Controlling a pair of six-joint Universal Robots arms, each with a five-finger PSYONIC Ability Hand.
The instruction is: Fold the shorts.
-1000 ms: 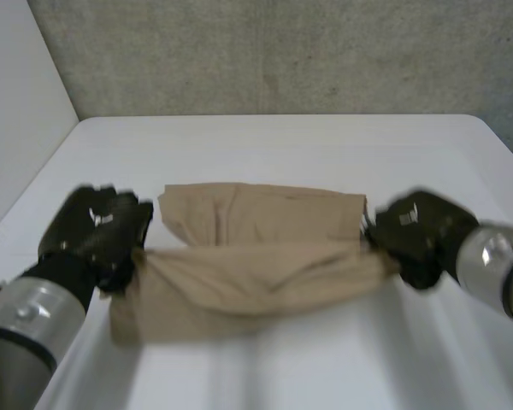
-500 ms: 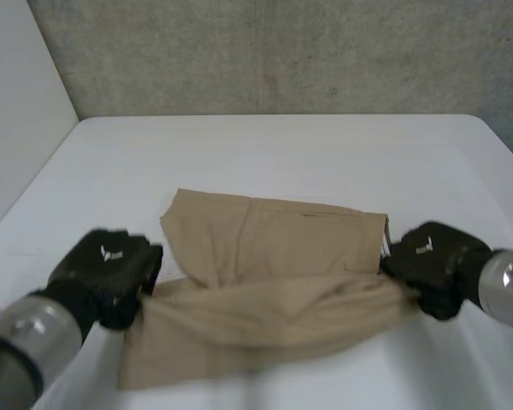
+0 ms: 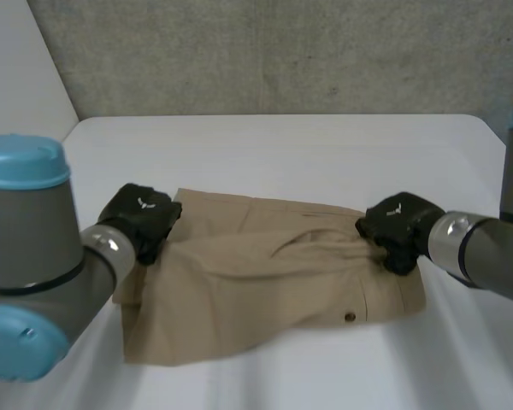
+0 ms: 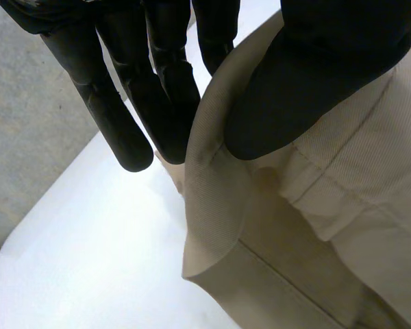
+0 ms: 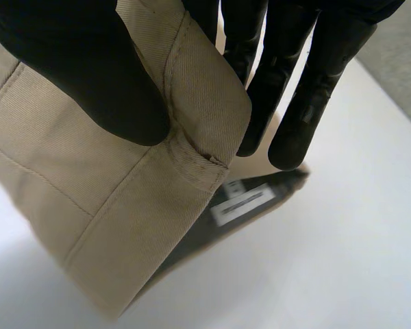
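Head view shows the shorts (image 3: pixel 265 290) lying on the white bench (image 3: pixel 282 145), toward its near side, with one hand at each end. The left hand (image 3: pixel 144 218) holds the left end and the right hand (image 3: pixel 399 229) holds the right end, close to the end that carries a small button (image 3: pixel 350 317). A wrinkled ridge of cloth runs between the two hands, and a strip of the far layer is exposed beyond it. In the left wrist view, the thumb (image 4: pixel 315 75) presses on top of a folded edge of the cloth while the nearly straight fingers (image 4: pixel 123 116) back it from the other side, so the hand pinches the shorts. The right wrist view shows the same pinch. There the thumb (image 5: pixel 89 75) sits on a stitched corner with fingers behind it, and a white label (image 5: pixel 243 203) shows on the dark inner face below. A grasp at both ends probably serves to keep the lifted edge straight, so the layer travels evenly. The fold is judged to be under way but not yet laid flat. Uneven pull from either hand could skew the edge.
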